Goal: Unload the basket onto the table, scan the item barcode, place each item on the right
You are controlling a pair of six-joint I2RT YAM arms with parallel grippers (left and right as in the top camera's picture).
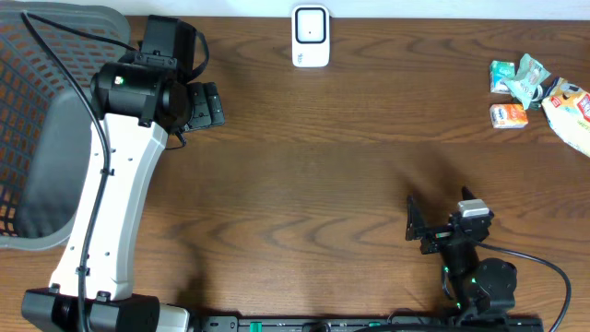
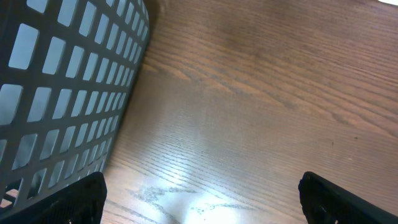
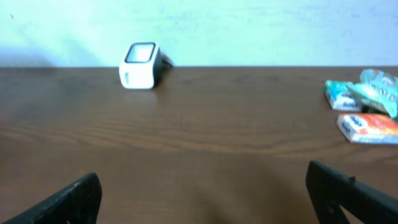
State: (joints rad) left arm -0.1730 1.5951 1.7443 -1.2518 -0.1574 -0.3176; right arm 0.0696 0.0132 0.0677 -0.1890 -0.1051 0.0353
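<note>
The left pincer (image 1: 212, 104) hangs over the back left part of the worktop (image 1: 313, 175), just beside a dark mesh basket (image 1: 41, 101); its jaws stand wide with nothing between them; in its own wrist view only bare wood and the basket wall show past the two finger tips. The right pincer (image 1: 417, 226) hangs well above the worktop, about midway from front to back, right of centre; its jaws are spread wide too and hold nothing. A small white scanner (image 1: 311, 37) stands upright at the back edge, near the middle; it is well apart from both arms. The goods to be scanned lie in a loose pile at the back right corner: a teal packet (image 1: 502, 76), an orange packet (image 1: 508, 115) just in front of it, and a white bag (image 1: 573, 115) at the right edge; none of them is touched by either pincer; no barcode can be made out on them.
</note>
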